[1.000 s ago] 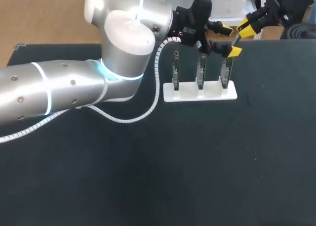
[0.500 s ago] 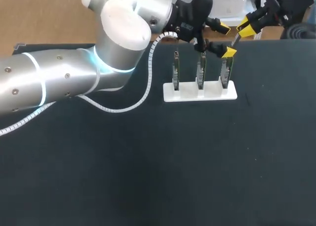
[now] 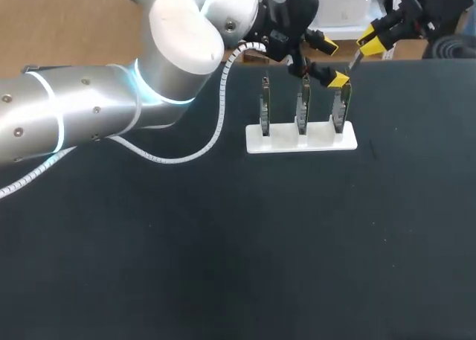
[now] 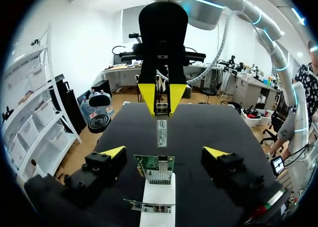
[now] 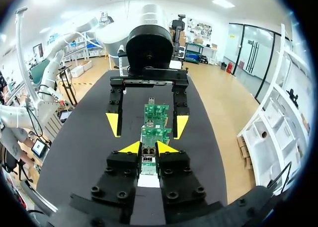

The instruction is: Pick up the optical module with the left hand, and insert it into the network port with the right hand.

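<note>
Misalignment could jam the module [image 4: 162, 131], pinched in our closed right end effector [image 4: 162, 99] above the port [image 4: 162, 164] of the end card [image 4: 148, 170], if we push it down slanted, while our left end effector [image 3: 333, 62] hangs wide open and empty near this card.

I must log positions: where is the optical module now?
Left wrist view: the optical module hangs in the right pincer, just beyond the network card ahead.

Black table [image 3: 223, 265] (matte, evenly lit)
</note>
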Robot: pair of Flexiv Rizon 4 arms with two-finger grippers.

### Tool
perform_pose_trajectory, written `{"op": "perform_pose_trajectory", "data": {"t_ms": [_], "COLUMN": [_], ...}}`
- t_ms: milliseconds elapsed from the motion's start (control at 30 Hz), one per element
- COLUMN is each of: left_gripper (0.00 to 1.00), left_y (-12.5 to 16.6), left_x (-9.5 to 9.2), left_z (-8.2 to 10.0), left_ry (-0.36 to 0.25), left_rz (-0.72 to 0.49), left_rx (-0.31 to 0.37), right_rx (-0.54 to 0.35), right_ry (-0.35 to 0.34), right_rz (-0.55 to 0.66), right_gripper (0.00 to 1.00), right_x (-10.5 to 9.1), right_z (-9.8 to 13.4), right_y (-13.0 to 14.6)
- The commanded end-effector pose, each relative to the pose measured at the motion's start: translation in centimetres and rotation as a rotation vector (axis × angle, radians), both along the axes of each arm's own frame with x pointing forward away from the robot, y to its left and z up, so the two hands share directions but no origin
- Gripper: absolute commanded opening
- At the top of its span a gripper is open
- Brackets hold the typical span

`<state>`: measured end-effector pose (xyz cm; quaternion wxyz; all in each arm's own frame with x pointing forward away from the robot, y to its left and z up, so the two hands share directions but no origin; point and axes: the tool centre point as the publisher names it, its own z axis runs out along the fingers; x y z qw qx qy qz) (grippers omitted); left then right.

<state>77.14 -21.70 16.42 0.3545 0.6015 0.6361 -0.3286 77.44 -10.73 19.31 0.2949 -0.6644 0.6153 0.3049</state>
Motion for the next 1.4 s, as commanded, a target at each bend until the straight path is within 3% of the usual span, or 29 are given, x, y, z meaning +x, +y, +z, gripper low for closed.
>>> {"op": "perform_pose_trajectory", "data": {"t_ms": [33,667,1400], "left_gripper": [1.0,1.0,1.0], "left_y": [0.09,0.24,0.18], "left_x": [-0.05,-0.56,-0.74], "left_z": [0.15,-0.07,-0.04], "left_ry": [-0.005,-0.045,-0.055], "left_rz": [0.006,0.011,0.01], "left_rx": [0.012,0.064,0.028], "right_rx": [0.0,-0.006,-0.012], "right_ry": [0.0,0.001,0.007], "right_rz": [0.001,0.005,0.013], "right_gripper": [0.0,0.0,0.0], "right_x": [0.14,0.08,-0.17], "right_z": [-0.04,0.03,-0.18], "right_y": [0.05,-0.11,-0.03]}}
